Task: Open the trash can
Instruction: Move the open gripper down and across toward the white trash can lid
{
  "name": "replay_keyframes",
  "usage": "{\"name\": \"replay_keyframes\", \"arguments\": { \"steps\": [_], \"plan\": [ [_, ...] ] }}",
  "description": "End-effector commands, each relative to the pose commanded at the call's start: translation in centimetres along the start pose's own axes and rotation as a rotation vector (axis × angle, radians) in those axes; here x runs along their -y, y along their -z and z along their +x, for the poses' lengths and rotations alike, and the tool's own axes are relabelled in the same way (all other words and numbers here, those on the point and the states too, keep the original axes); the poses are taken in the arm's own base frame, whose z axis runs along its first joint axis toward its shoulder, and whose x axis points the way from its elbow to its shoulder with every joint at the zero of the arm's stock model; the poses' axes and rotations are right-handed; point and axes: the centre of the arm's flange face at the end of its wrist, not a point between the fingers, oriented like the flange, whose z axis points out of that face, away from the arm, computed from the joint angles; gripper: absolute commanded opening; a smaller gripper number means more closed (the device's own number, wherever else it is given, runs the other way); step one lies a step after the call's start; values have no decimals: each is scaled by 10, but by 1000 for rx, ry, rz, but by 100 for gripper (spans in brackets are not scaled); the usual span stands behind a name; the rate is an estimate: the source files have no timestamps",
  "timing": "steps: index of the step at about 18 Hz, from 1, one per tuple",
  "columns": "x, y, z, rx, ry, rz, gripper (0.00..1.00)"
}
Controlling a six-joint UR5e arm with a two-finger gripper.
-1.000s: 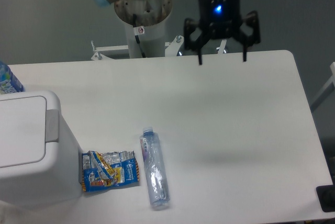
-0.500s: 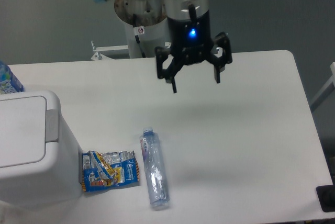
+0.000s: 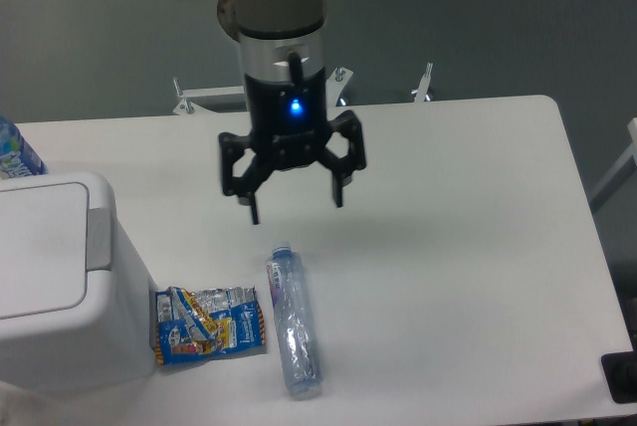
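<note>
The trash can (image 3: 60,287) is a large white boxy bin at the table's left front corner. Its flat lid is down and a grey push tab (image 3: 99,239) sits on its right edge. My gripper (image 3: 296,209) hangs open and empty above the middle of the table, to the right of the bin and a little behind it. Its two black fingers point down, with a blue light lit on its body.
A clear plastic bottle (image 3: 292,322) lies on the white table (image 3: 468,247) below the gripper. A blue snack packet (image 3: 209,323) lies between the bottle and the bin. Part of a blue bottle (image 3: 14,152) shows at the far left edge.
The gripper has moved left and toward the front, from the table's back right to above its middle. It stays open. The bin, bottle and packet have not moved.
</note>
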Motion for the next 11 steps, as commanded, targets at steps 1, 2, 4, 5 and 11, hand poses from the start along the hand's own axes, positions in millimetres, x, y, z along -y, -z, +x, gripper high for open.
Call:
{"name": "replay_keyframes", "arguments": {
  "steps": [1, 2, 4, 5, 11],
  "plan": [
    [-1, -3, 6, -5, -7, -5, 100],
    [-2, -7, 8, -7, -10, -12, 100],
    [-5, -13, 20, -16, -28, -23, 100],
    [-6, -14, 26, -21, -36, -25, 100],
    [-13, -25, 58, -44, -37, -46, 100]
  ]
}}
